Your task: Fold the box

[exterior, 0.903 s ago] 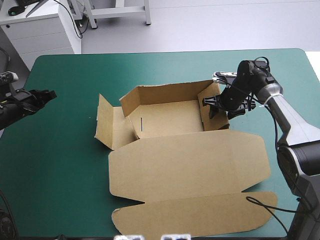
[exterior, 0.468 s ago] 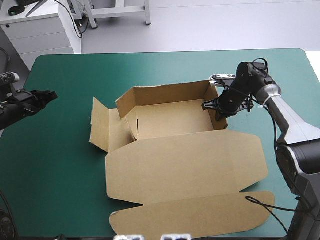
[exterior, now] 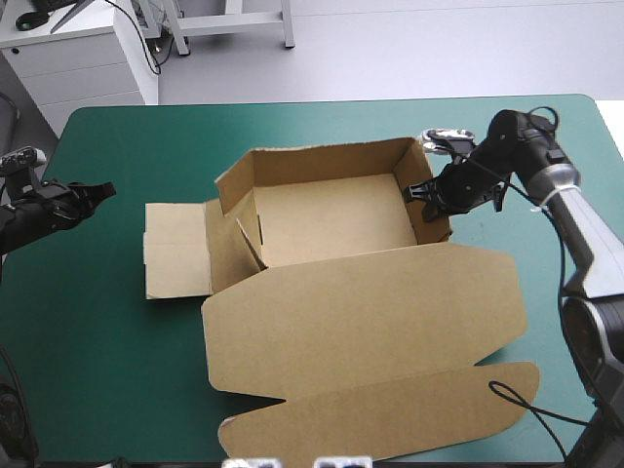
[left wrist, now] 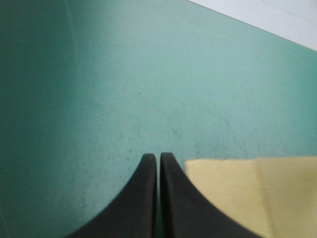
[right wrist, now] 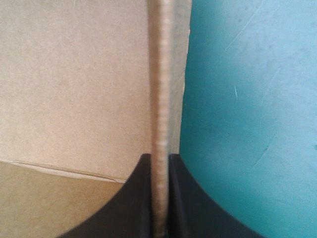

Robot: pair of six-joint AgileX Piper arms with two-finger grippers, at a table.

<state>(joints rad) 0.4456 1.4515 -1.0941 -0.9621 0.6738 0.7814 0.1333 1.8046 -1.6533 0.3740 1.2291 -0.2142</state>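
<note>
**Desk:** What stage is this?

**Photographer:** Mid-fold. The brown cardboard box sits at the middle of the teal-green table as an open tray. Its back and right sides are raised, and its broad flat lid is spread toward the near edge.

**Desk:** And the right tool?

**Photographer:** It is clamped on the tray's right-hand wall, one black finger inside and one outside. By my reading, the step in hand is setting that wall upright.

**Desk:** The other side looks unfinished.

**Photographer:** It does. The rectangular left-hand flap lies flat on the table, outside the tray. The left tool hovers near the table's left edge with its fingers pressed together, holding nothing and clear of the board. The next move likely calls for it to open, get under that flap, raise it and tuck it in while the right tool steadies its side.

**Desk:** What do the wrist cameras add?

**Photographer:** The right wrist view shows the right-hand wall pinched edge-on in the right tool, a grip the high view only hints at. The left wrist view shows the left tool closed to a point, with a corner of the left-hand flap just beside it. Only the high view takes in the whole tray and lid.
</note>
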